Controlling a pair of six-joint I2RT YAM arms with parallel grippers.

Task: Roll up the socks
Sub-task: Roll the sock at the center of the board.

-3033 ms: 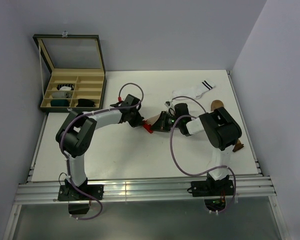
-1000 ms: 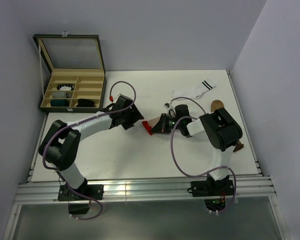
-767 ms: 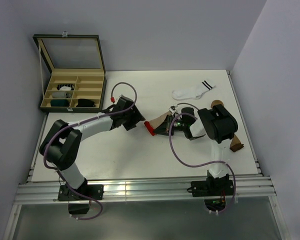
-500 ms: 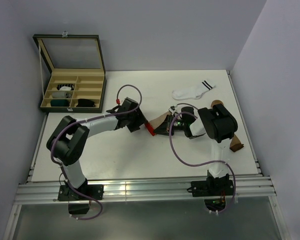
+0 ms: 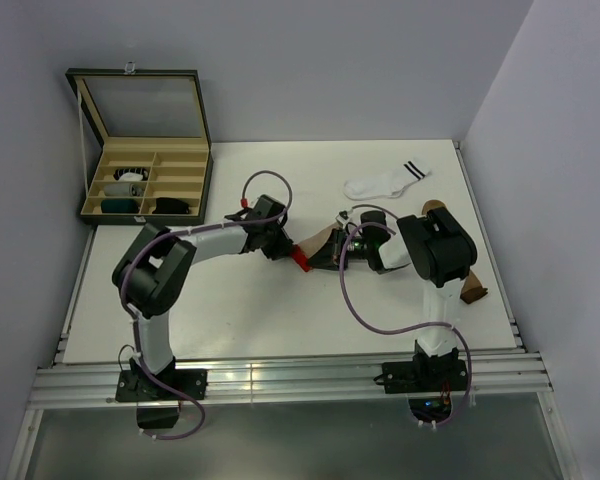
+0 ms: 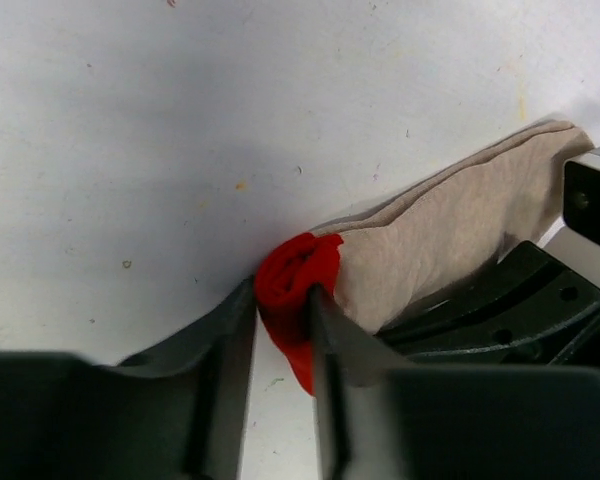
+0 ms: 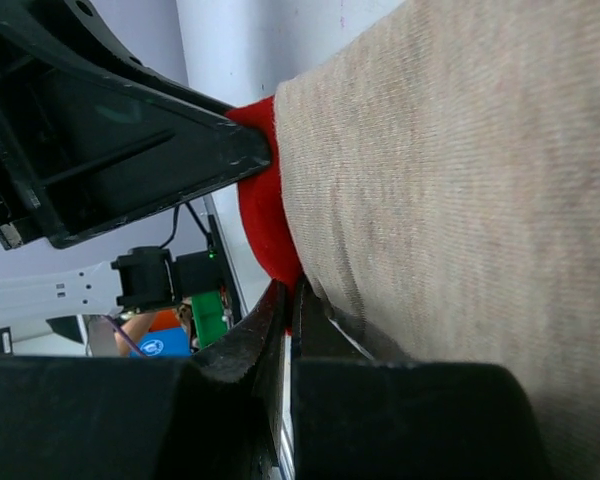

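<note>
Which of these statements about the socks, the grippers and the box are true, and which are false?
1. The red end of the beige sock sits between the fingers of the left gripper. True.
2. The white sock lies in the box. False: it lies on the table, at the far side.
3. The lid is closed. False: it stands open.
4. The right gripper is shut on the beige sock. True.
</note>
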